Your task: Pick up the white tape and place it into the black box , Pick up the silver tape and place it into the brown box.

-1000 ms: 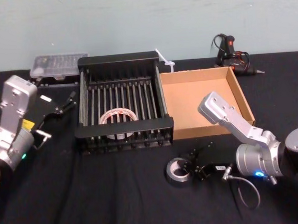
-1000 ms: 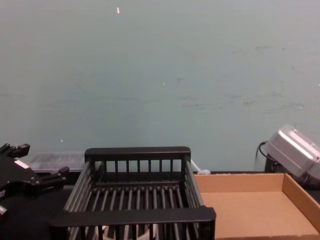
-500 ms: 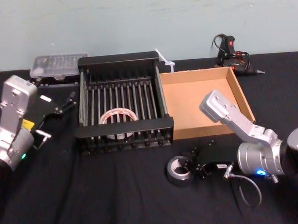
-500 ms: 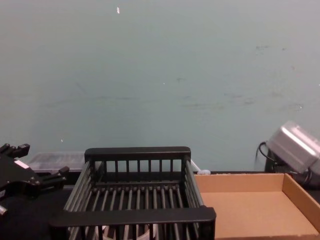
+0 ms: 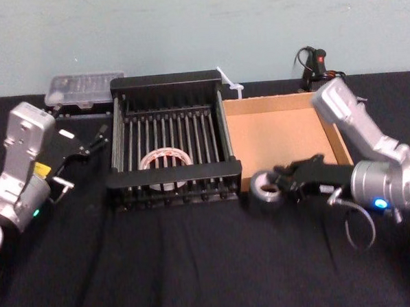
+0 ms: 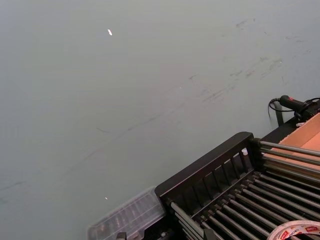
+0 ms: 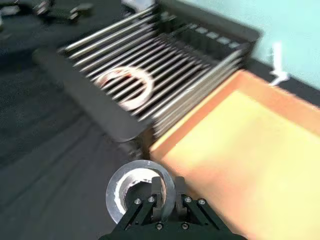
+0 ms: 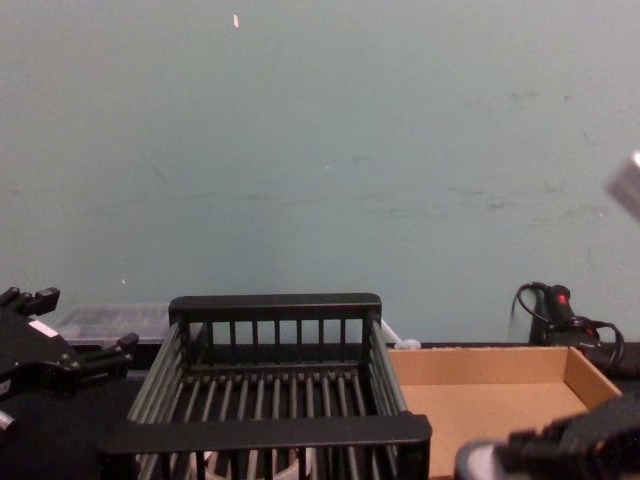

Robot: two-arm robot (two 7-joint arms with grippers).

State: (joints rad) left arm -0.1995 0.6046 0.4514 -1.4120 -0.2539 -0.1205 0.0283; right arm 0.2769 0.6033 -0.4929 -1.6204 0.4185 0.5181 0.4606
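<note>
Right end effector gripping the silver tape beside the brown box

The right end effector [image 5: 283, 184] is clenched on the silver tape's [image 5: 265, 191] wall, one finger inside its core, holding it at the brown box's [image 5: 276, 132] 7 o'clock corner. The white tape [image 5: 165, 160] lies in the black box [image 5: 172, 174]. The left end effector [image 5: 87, 141], fingers spread, sits at the black box's 9 o'clock over the desk [image 5: 163, 266].

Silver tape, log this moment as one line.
right gripper: shut on silver tape, lifted by brown box | white tape: in black box | left gripper: parked, open
</note>
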